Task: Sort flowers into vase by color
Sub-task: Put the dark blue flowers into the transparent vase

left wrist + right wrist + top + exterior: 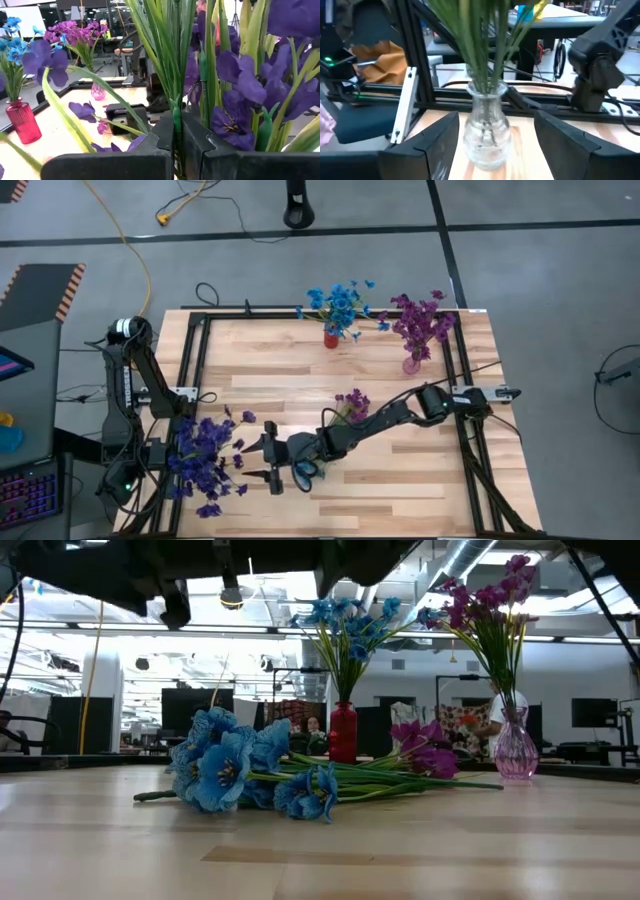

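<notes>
A bunch of indigo-violet flowers (205, 455) stands with its green stems in a clear glass vase (487, 132) near the table's left edge. My left gripper (177, 131) is among these stems, shut on one. My right gripper (265, 462) is open, its fingers apart and still short of the clear vase without touching it. Loose blue flowers (240, 775) and magenta flowers (425, 755) lie on the table under the right arm. Blue flowers stand in a red vase (331, 338), magenta ones in a pink vase (412, 363). My left gripper pinches one upright green stem (176, 112) of the violet bunch between its two fingers. The fingers come level from the table's left and lie across the stem. The stem stands upright among the others; its lower end is hidden behind the fingers.
A black frame (190, 370) runs around the wooden table top. The red and pink vases stand at the far edge. The right arm (400, 415) stretches across the table's middle above the loose flowers. Bare wood lies between the far vases and the arm.
</notes>
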